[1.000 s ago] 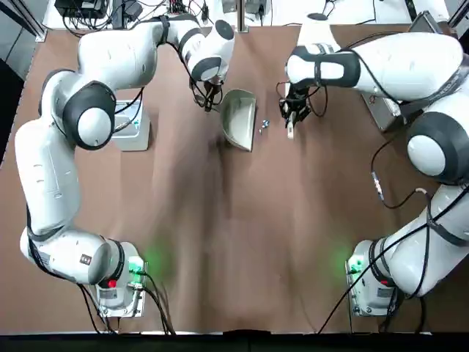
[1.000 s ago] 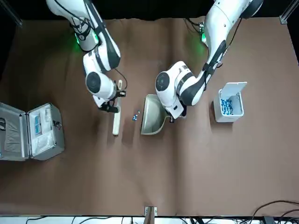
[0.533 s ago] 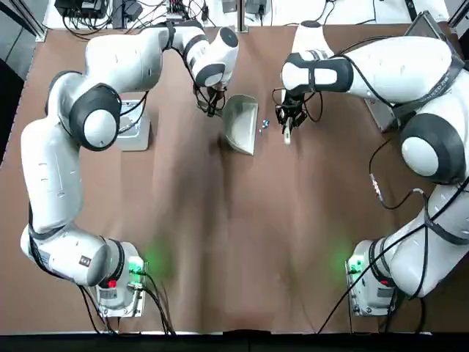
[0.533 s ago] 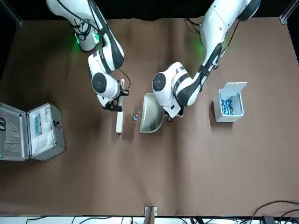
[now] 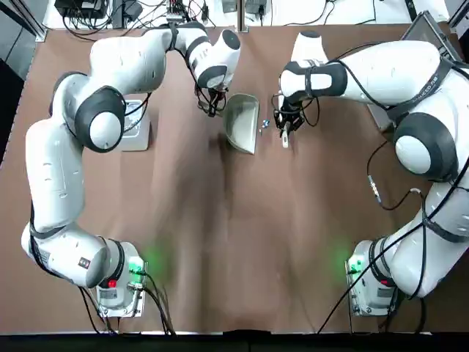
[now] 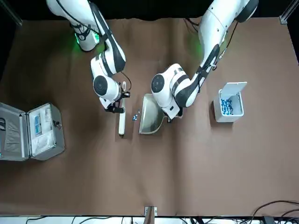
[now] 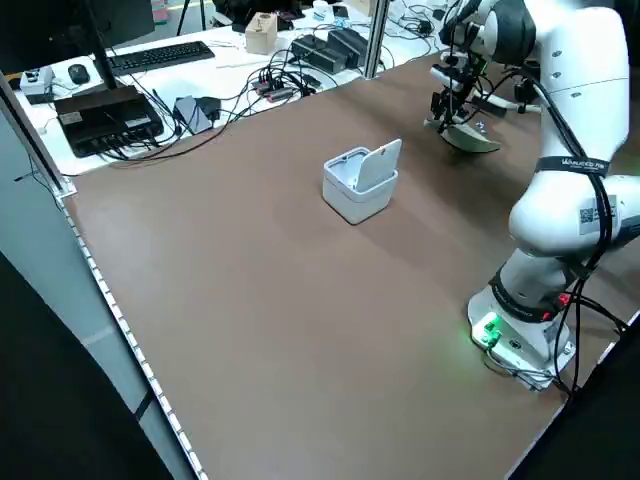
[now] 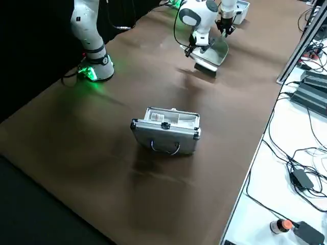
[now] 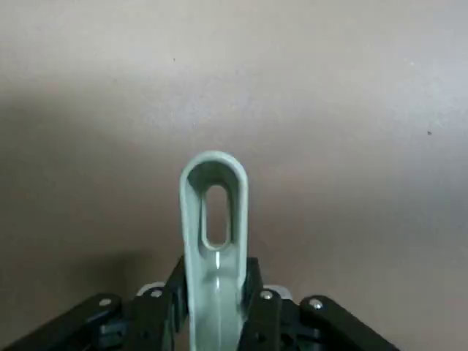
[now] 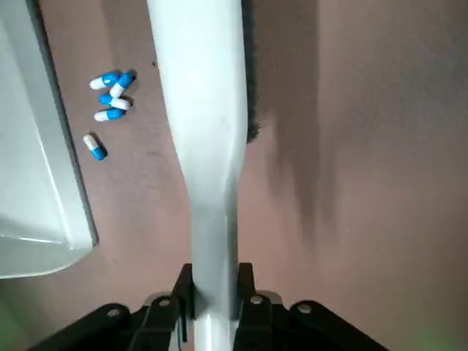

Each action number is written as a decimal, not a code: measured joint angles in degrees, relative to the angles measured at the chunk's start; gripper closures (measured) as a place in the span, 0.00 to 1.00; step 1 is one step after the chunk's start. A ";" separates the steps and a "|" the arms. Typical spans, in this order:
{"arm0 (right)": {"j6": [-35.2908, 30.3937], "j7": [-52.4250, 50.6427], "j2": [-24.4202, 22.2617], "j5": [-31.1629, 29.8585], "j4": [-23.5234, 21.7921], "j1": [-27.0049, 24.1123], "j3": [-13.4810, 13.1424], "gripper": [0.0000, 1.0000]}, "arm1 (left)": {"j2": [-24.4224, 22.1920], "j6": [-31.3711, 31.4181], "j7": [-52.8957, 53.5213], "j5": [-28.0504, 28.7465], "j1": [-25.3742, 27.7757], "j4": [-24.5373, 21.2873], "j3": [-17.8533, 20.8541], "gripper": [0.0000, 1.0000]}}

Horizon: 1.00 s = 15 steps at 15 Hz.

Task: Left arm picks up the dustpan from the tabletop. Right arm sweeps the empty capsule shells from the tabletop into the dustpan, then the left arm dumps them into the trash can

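Blue-and-white capsule shells (image 10: 115,102) lie on brown matte desk (image 5: 234,242), between pale green plastic dustpan (image 10: 36,161) and white dark-bristled brush (image 10: 208,110). Left gripper (image 9: 217,307), at dustpan, clamps its handle; right gripper (image 10: 216,300), beside shells, clamps brush handle. Dustpan gripped; sweeping, dumping into light-grey plastic bin (image 6: 229,109) left. Dustpan cut off in right wrist view; bristles mostly hidden.

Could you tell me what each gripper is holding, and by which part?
Left gripper: the dustpan, by its handle. Right gripper: a brush, by its handle.
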 joint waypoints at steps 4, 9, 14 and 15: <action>2.67 -3.94 0.01 2.88 -1.95 0.04 0.64 0.73 | 0.04 -0.02 -0.21 0.00 -1.49 0.12 1.53 0.67; 5.35 -4.79 0.00 7.20 -2.89 2.58 1.74 0.73 | 0.08 -0.01 -0.30 0.00 -1.68 0.20 1.76 0.67; 6.12 -4.75 0.12 11.21 -2.96 5.85 1.80 0.73 | 0.09 -0.01 -0.33 0.00 -1.69 0.28 1.83 0.67; 6.25 -4.72 0.29 11.65 -2.96 6.22 1.80 0.73 | 0.10 -0.01 -0.34 0.00 -1.69 0.30 1.84 0.67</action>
